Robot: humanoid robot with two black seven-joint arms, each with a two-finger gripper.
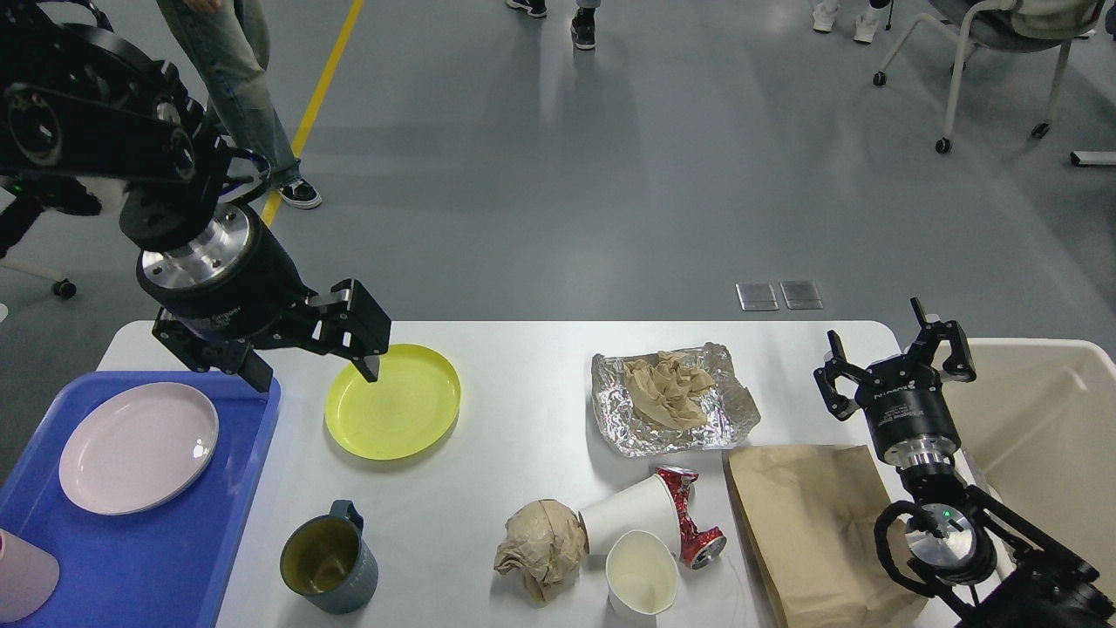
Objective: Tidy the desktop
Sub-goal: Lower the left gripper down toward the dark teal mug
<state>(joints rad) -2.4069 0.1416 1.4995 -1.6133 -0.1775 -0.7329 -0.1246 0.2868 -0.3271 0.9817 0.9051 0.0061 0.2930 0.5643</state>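
**Desktop inspection: items scattered, both grippers empty**

The desktop (523,419) fills the lower half of the head view, white and matte, with rounded far corners. Clock directions below are taken from its centre.

At 9 o'clock, a blue tray (174,558) overlaps the desk's left edge and carries a pale pink plate (138,447); a pink cup (22,576) shows at the tray's near corner (cut off by the frame). At 10 o'clock lies a yellow plate (392,401), just beside the tray. A dark green mug (330,558) stands upright at 8 o'clock.

At 2 o'clock, a sheet of crumpled foil (724,419) holds a wad of brown paper (667,388). Between 4 and 6 o'clock sit a brown paper ball (540,545), a white paper cup on its side (632,519), a second upright cup (642,571) and a crushed red can (690,519), all clustered and touching or nearly so. A flat brown paper bag (811,532) lies at 4 o'clock. A cream bin (1046,436) stands off the right edge at 3 o'clock.

The left gripper (318,362) hangs over the yellow plate's left rim, fingers spread wide, holding nothing. The right gripper (894,362) sits above the desk's right edge, fingers parted, also empty.
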